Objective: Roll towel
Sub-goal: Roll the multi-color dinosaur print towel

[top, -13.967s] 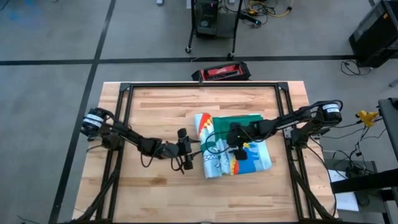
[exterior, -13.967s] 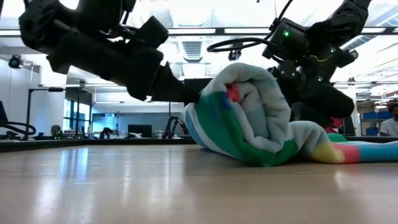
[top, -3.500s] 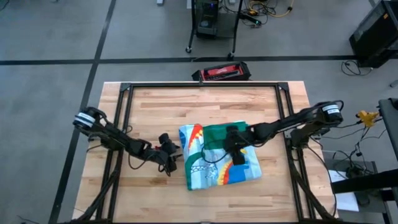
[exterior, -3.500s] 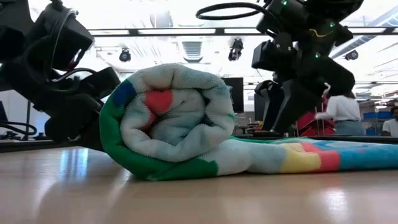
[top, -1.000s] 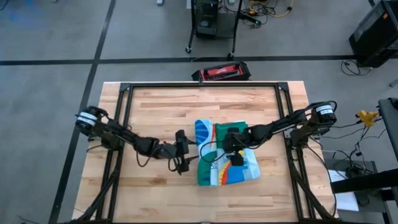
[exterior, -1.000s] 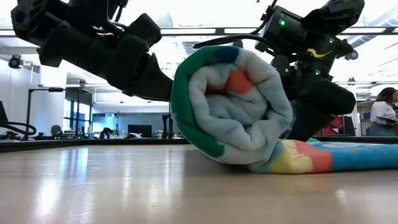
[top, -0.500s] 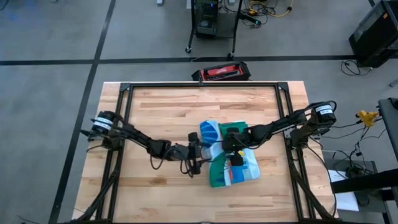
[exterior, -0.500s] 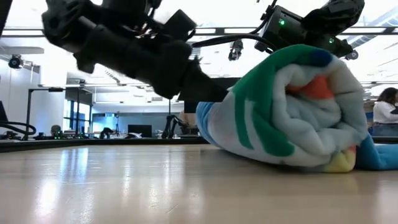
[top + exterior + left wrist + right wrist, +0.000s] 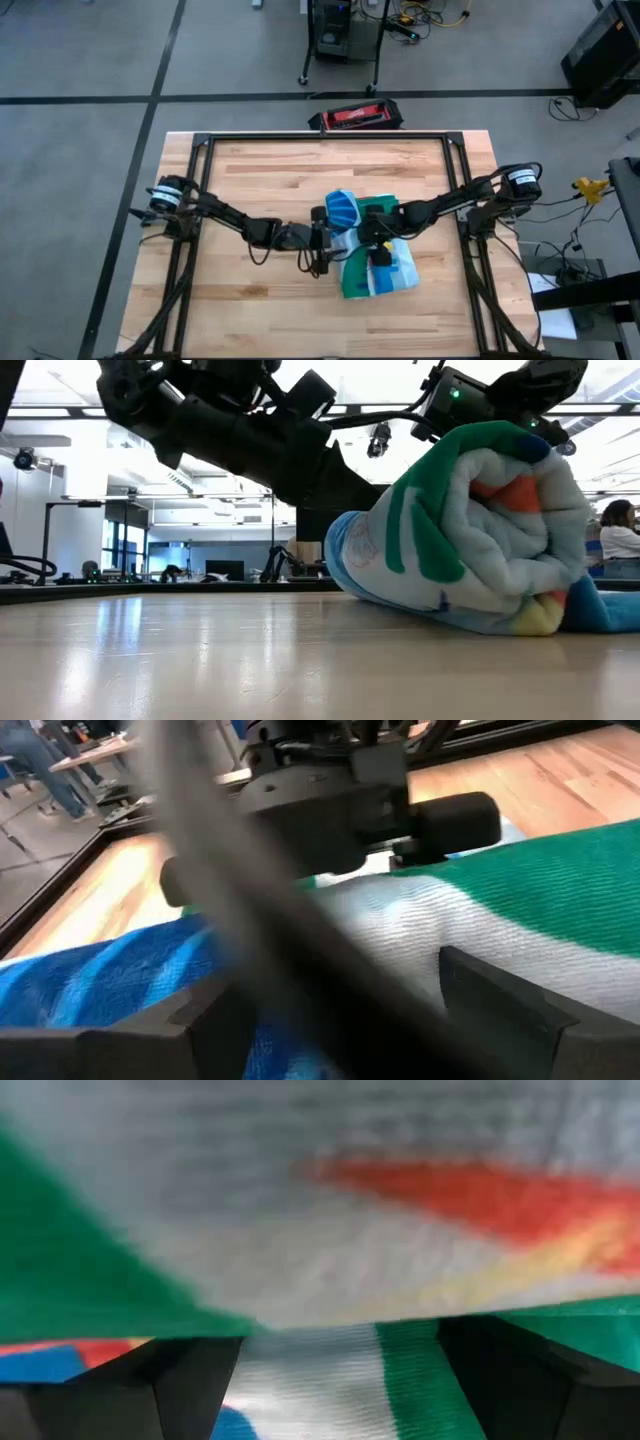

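Note:
The towel lies right of the table's middle, most of it wound into a thick roll with green, pale blue and orange showing. A short flat tail lies on the wood at the roll's right. My left gripper is open at the roll's left side. My right gripper hangs open over the towel, slanting down, with the roll right in front of its fingers. My left gripper pushes the roll's left side with its open fingers, which stand on either side of the bulging cloth. It comes nearly level from the table's left. The roll rests on the table. My right gripper is close against the roll, but I cannot tell whether it touches.
Black frame rails run around the wooden table. A red and black case lies beyond the far edge. Bare wood shows left of and beyond the towel. A person is in the room behind.
My left gripper has moved toward the table's right edge, pushing the roll. The roll has turned over toward the right, winding in more of the flat part, so only a short tail stays flat.

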